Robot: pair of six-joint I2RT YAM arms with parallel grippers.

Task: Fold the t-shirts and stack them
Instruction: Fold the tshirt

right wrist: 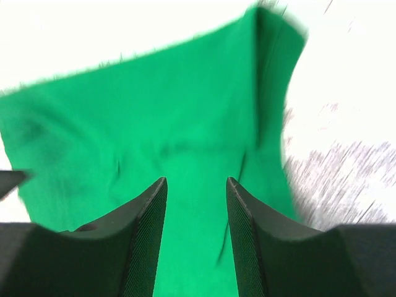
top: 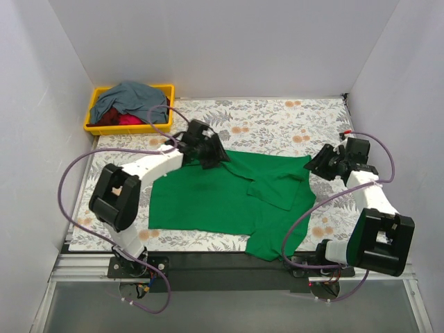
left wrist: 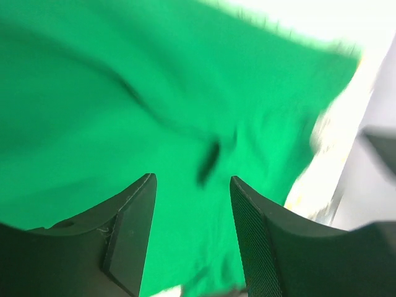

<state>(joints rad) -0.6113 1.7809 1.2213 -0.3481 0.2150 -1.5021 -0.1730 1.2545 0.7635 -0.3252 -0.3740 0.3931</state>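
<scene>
The bright green t-shirt (top: 222,198) lies spread on the table's middle, its right part folded over and a lower corner hanging near the front edge. It fills the left wrist view (left wrist: 124,105) and the right wrist view (right wrist: 154,136). My left gripper (top: 210,157) is open and empty above the shirt's far left edge. My right gripper (top: 318,164) is open and empty just off the shirt's far right corner. The slate grey-blue t-shirt (top: 130,97) lies bunched over the red t-shirt (top: 125,119) in the bin.
A yellow plastic bin (top: 166,90) stands at the far left corner of the floral tablecloth (top: 277,125). White walls close in the left, back and right. Purple cables (top: 104,154) loop from both arms.
</scene>
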